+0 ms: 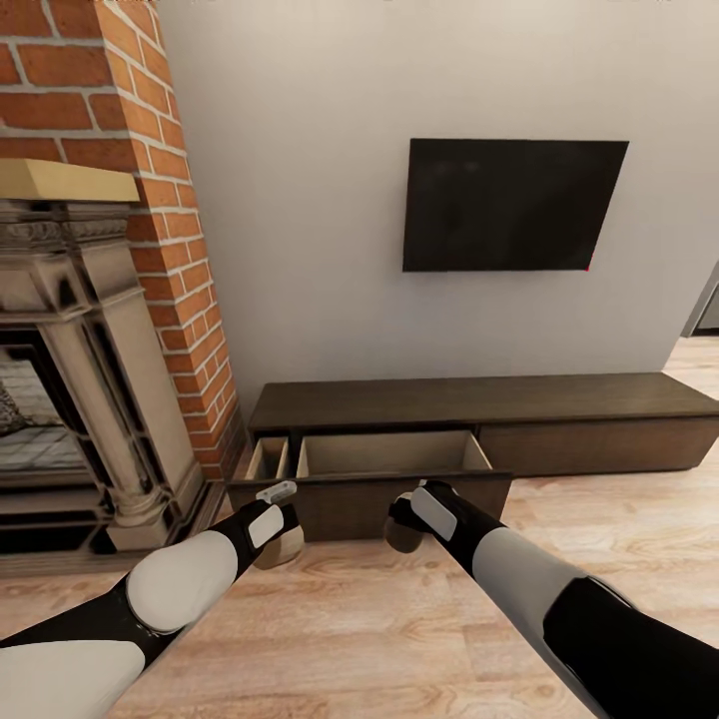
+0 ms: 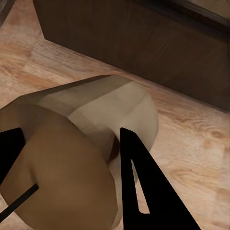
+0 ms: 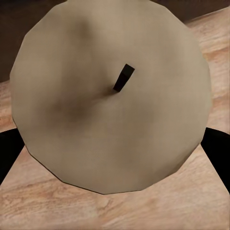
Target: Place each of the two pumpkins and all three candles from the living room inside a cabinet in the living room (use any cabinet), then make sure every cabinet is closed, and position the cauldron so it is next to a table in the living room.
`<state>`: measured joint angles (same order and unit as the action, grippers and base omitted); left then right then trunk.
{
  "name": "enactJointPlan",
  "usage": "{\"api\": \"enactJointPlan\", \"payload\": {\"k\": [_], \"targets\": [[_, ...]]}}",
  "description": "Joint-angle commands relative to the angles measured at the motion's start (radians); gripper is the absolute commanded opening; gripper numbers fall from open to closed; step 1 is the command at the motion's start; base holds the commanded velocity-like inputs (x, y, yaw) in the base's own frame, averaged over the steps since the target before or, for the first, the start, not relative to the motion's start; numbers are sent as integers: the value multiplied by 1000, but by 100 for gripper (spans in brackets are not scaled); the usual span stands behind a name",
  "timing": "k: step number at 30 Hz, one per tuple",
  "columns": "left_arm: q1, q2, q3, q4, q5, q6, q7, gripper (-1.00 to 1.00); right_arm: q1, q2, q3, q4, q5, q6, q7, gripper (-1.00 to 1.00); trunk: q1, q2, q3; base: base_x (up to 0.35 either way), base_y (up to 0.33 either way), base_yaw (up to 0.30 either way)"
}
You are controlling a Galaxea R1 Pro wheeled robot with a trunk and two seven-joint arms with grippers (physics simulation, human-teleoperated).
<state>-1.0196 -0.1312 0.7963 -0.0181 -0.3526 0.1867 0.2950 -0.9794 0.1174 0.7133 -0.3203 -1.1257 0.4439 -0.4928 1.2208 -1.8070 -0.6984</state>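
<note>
Robot's standing w/ both arms low before the long dark-brown wooden cabinet [image 1: 479,404], whose pale drawer [image 1: 384,454] is gaping open, left gripper [image 1: 280,534] clenching one stubby grey-beige candle [image 2: 100,120] and right gripper [image 1: 404,534] clenching another candle [image 3: 112,93], prob. readying both for dropping in.

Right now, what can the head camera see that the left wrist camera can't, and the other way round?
Head view alone: the TV, the brick fireplace, the open pale drawer of the cabinet, and the right gripper holding a second candle. Left wrist view alone: a close look at the candle's wick between the black fingers. Both share the left gripper's candle, the dark cabinet front and the wooden floor.
</note>
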Motion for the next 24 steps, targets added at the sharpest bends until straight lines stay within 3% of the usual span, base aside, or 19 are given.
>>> {"api": "enactJointPlan", "payload": {"k": [1, 3, 18, 21, 22, 24], "targets": [[0, -1, 8, -2, -11, 7, 3, -100, -1, -1, 7, -1, -8, 2, -7, -100, -4, 7, 2, 0, 0, 0], [0, -1, 8, -2, -11, 7, 3, -100, -1, -1, 6, 0, -8, -26, -7, -100, -12, 21, 8, 0, 0, 0], [0, -1, 8, -2, -11, 7, 3, -100, -1, 1, 10, -3, -2, -37, -2, -100, -69, 126, 55, 0, 0, 0], [0, 0, 8, -2, -11, 7, 3, -100, -1, 1, 11, -23, 2, -114, 2, -100, -81, 147, 65, 0, 0, 0], [0, 0, 8, -2, -11, 6, 3, -100, -1, 1, 60, -27, 28, -278, -2, -100, -85, 154, 68, 0, 0, 0], [0, 0, 8, -2, -11, 5, 3, -100, -1, 2, 131, -27, 74, -368, -5, -100, -92, 168, 74, 0, 0, 0]]}}
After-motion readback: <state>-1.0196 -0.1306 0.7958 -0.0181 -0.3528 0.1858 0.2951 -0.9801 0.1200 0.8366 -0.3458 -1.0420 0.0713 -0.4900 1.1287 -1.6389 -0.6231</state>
